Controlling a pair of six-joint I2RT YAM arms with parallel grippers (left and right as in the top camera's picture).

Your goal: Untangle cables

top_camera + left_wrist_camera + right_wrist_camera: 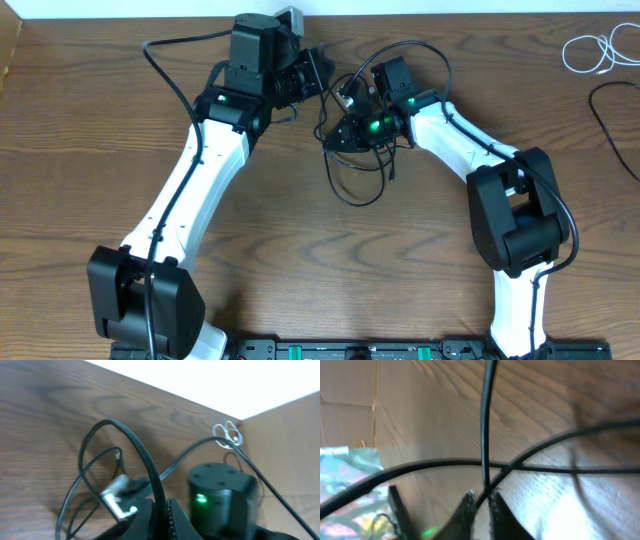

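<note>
Cables loop black and tangled, pinched by left gripper and right gripper.

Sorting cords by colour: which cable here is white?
The small coiled cable alone at the overhead view's top right; the tangled cables at centre are black.

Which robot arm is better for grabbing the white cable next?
Right, probably. The white cable lies near the table's right edge, on that arm's side. The right gripper sits nearer it than the left gripper, though both pinch black cable now.
</note>
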